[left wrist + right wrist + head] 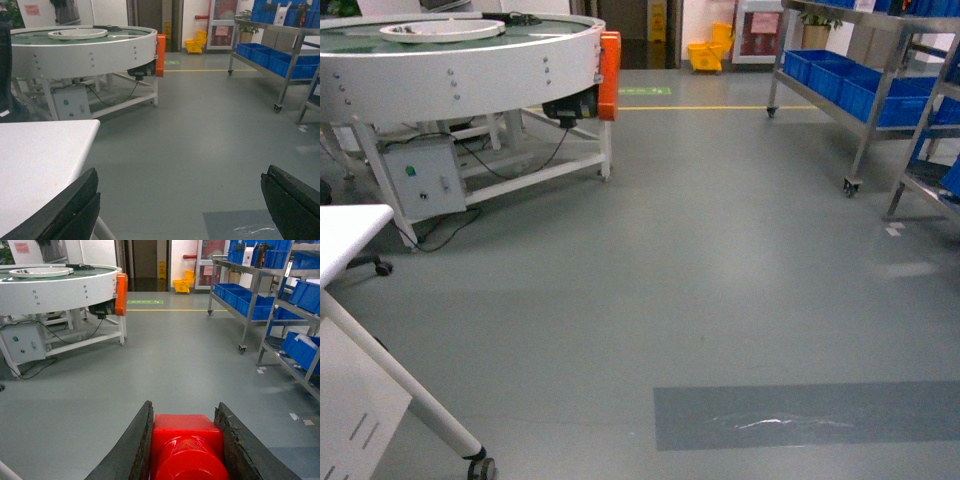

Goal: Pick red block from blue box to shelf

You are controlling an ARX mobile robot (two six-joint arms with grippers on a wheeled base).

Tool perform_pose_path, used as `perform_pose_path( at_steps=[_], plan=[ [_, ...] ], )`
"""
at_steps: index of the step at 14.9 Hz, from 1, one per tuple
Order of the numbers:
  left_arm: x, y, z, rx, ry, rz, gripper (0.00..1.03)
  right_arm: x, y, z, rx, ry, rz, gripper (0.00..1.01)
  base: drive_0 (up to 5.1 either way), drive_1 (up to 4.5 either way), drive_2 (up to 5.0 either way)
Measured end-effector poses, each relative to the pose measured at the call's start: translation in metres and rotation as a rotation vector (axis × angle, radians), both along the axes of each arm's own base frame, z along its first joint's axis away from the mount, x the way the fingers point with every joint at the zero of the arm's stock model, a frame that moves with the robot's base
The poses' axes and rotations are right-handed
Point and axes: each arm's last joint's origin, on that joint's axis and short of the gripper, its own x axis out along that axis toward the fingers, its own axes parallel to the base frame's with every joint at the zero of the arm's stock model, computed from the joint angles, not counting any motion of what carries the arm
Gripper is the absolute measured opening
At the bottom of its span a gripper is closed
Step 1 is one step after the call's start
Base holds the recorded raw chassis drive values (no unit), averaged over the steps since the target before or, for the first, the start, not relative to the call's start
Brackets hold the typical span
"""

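right gripper [185, 450]: pinching the red block [186, 440] between both fingers
left gripper [180, 205]: spread wide, holding nothing
progress: block picked; the carry to the shelf [252, 295], ahead on the right, looks left to do
blue box: several in view, on the shelves to the right
writing: none readable

No text I can read: the yellow floor sign [162, 269] and the pink wall notice [32, 9] are too blurred.
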Motion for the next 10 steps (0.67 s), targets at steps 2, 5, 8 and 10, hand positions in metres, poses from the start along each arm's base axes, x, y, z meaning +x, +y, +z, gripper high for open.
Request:
perform_pose_path(
  at_steps=[2, 5, 8, 10],
  plan=[
    [0.0, 0.0, 0.0, 0.0, 0.0, 0.0, 0.98, 0.0, 0.0, -0.0001, 0.0, 0.002, 0.0, 0.29, 0.0, 4.09, -4.1],
    [0.0, 0.0, 0.0001, 0.0, -0.001, 0.001, 0.98, 0.0, 0.0, 0.0001, 0.0, -0.001, 0.0, 0.29, -0.1, 4.04, -4.1],
    [0.0, 0.0, 0.0, 0.0, 0.0, 0.0, 0.98, 0.0, 0.0, 0.0002, 0.0, -0.002, 0.0, 0.29, 0.0, 4.06, -4.1],
    [0.0, 0.0, 0.0, 0.0, 0.0, 0.0, 0.98, 0.0, 0.0, 0.0, 0.0, 0.0, 0.0, 0.29, 0.0, 4.14, -4.0]
  ],
)
